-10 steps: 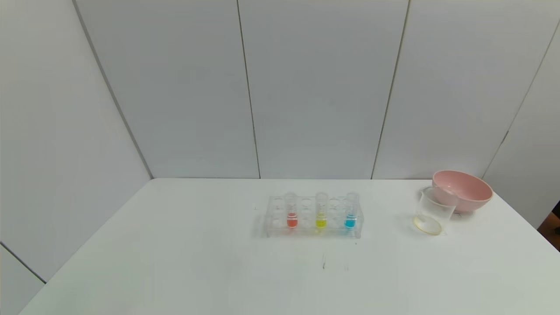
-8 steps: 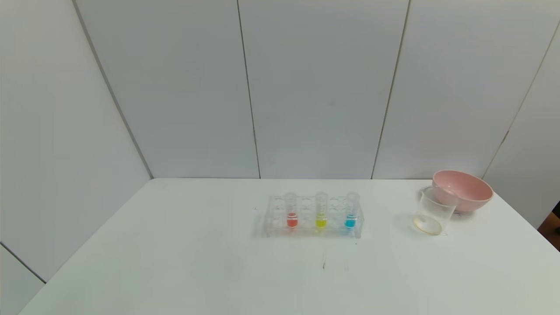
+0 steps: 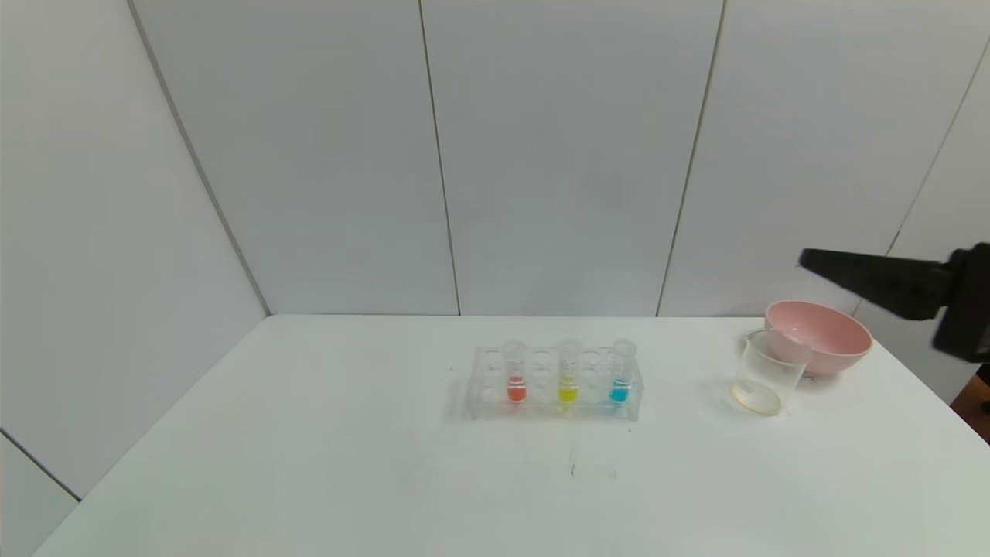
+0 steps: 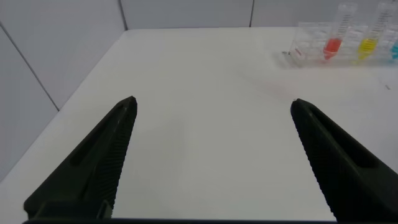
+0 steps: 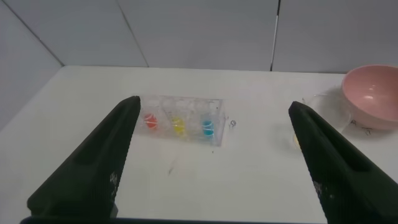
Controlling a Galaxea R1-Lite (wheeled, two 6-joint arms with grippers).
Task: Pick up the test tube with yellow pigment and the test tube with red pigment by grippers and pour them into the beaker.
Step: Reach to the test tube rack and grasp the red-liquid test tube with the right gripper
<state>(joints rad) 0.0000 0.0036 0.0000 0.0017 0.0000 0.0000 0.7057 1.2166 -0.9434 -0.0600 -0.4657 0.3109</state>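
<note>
Clear rack [image 3: 553, 384] sits mid-table holding the test tube with red pigment [image 3: 516, 373], then the test tube with yellow pigment [image 3: 568, 372], then a blue tube [image 3: 620, 372], all upright so nothing spills. Further right the beaker [image 3: 766, 373] stands just in front of the pink bowl [image 3: 817, 336], apparently touching it. My left gripper [image 4: 211, 158] hangs spread and empty over bare table well short of the rack; my right gripper [image 5: 214, 165] is spread wide too, high at the right edge, probably lining up on a tube.

White table [image 3: 309, 464], grey panelled walls [image 3: 557, 155]
</note>
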